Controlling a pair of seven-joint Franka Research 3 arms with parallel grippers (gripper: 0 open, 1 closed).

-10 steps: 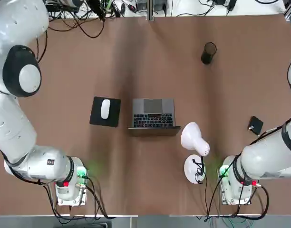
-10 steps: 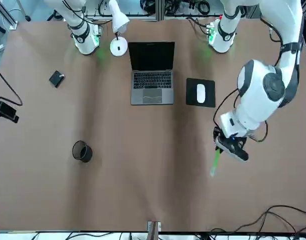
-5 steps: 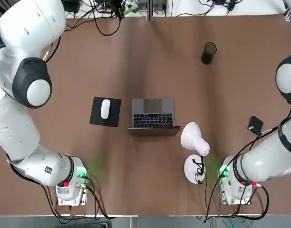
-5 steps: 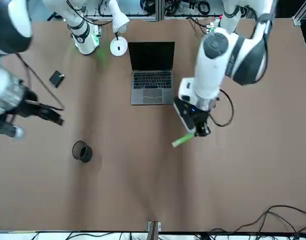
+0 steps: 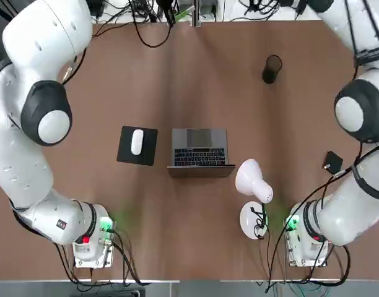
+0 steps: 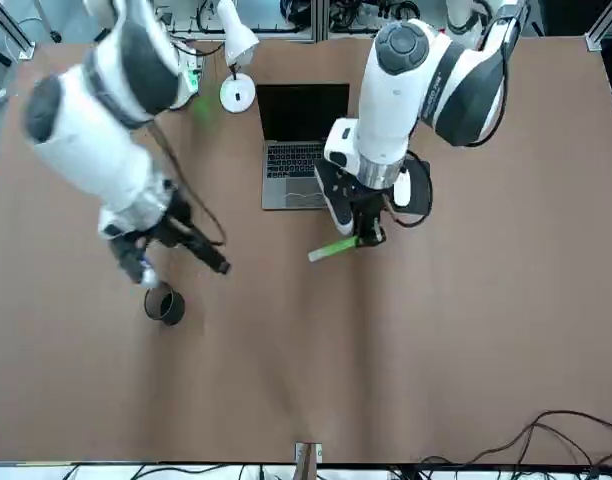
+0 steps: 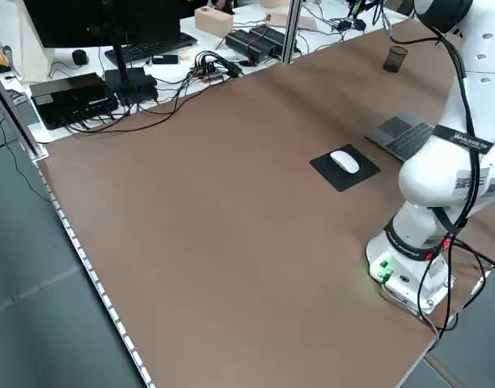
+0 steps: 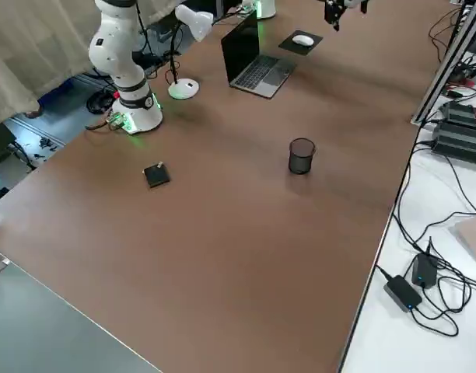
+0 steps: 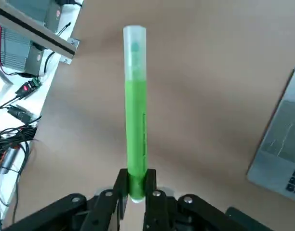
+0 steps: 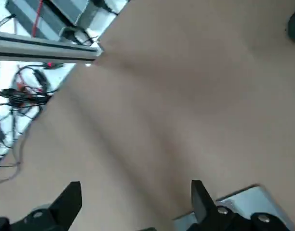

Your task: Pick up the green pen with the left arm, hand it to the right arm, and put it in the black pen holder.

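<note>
- Right, we judge the handover is coming: our left gripper (image 9: 137, 185) is closed on the green pen (image 9: 136, 115), held above the table.
- Next, our right gripper (image 6: 191, 255), empty and spread wide, must reach the pen.
- Black pen holder (image 8: 301, 156) stands upright; the laptop (image 6: 294, 172) could crowd us.

left gripper (image 9: 136, 185): shut in a grip, raised over table | right gripper (image 10: 136, 199): fingers wide apart, raised | both arms: reaching forward, bent at elbow
</note>
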